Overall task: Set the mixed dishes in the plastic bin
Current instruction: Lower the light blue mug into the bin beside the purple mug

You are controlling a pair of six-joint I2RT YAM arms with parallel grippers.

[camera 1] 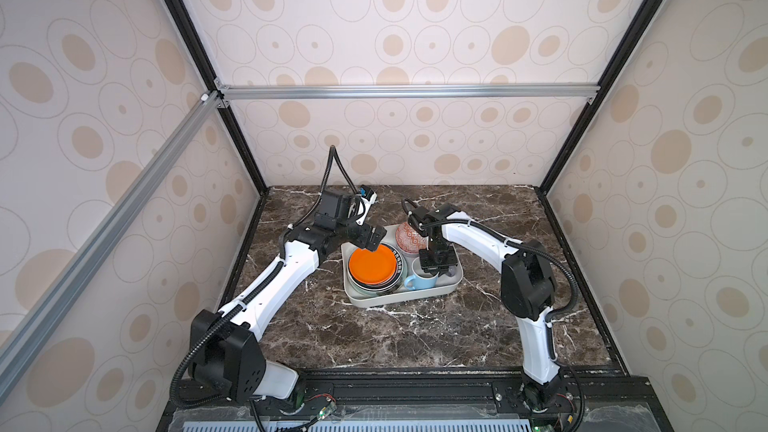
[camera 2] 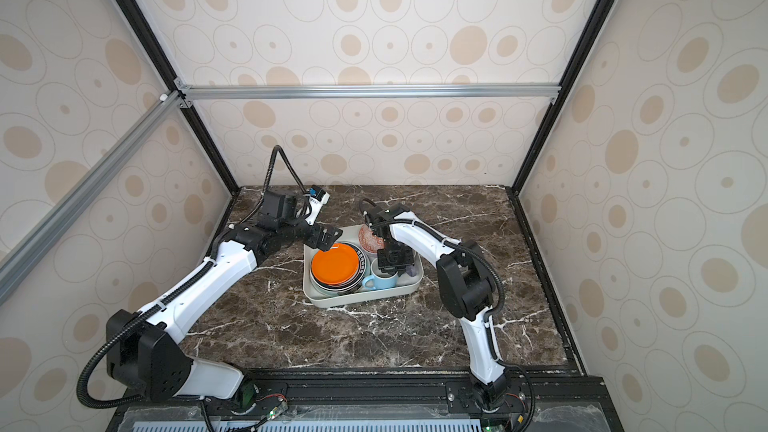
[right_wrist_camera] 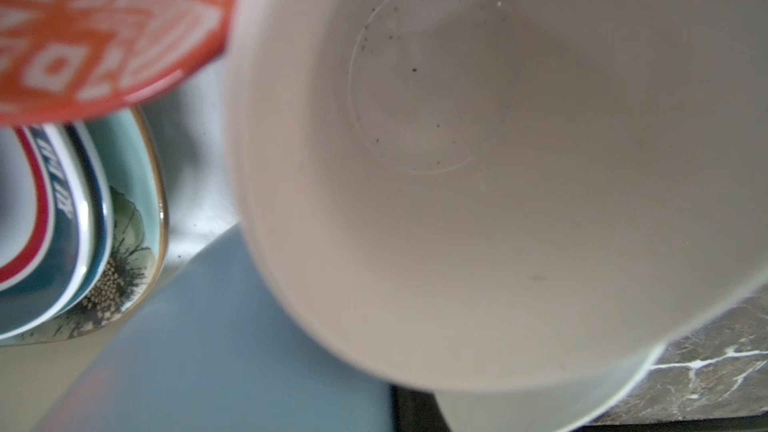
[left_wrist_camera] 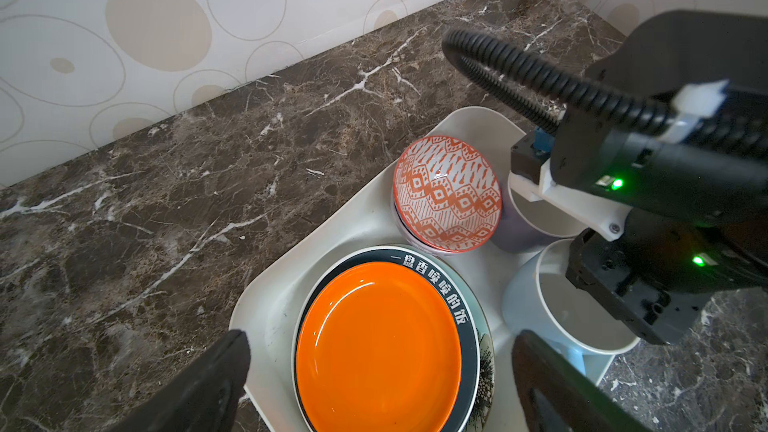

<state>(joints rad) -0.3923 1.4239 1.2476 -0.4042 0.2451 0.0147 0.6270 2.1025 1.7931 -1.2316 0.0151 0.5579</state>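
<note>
1. Closest to the lens, the pale inside of the lavender mug (right_wrist_camera: 436,118) fills most of the right wrist view. The red-patterned bowl (right_wrist_camera: 83,27) overlaps its rim on one side, and the light blue mug (right_wrist_camera: 208,326) lies blurred just beside it.
2. The right gripper (camera 1: 432,263) points straight down into the right part of the bin (camera 1: 399,301), directly over the two mugs. Its jaws are drawn almost together. Its fingertips are hidden, so I cannot tell whether they pinch a mug rim.
3. From the left wrist, the right gripper (left_wrist_camera: 623,297) hangs over the opening of the light blue mug (left_wrist_camera: 519,297). Its camera mount sits above the lavender mug (left_wrist_camera: 515,234).
4. The left gripper (left_wrist_camera: 380,351) has its jaws spread wide and holds nothing. It hovers above the orange plate (left_wrist_camera: 374,317), with one finger over the bin's (left_wrist_camera: 316,243) outer edge and the other toward the mugs.
5. In both top views the left gripper (camera 1: 372,245) (camera 2: 326,243) is over the far edge of the plate stack.
6. The orange plate (camera 1: 372,265) (camera 2: 334,266) lies on one with a dark lettered rim and tops a stack in the left half of the bin. The teal flowered plate (left_wrist_camera: 486,363) (right_wrist_camera: 133,209) shows underneath.
7. The red-patterned bowl (camera 1: 409,236) (camera 2: 371,238) (left_wrist_camera: 449,193) stands upright at the far side of the bin, just beside the lavender mug.
8. The light blue mug (camera 1: 424,282) (camera 2: 384,282) stands upright at the near side, with its handle toward the plates.
9. The bin rests near the middle of the marble table (camera 1: 374,338).
</note>
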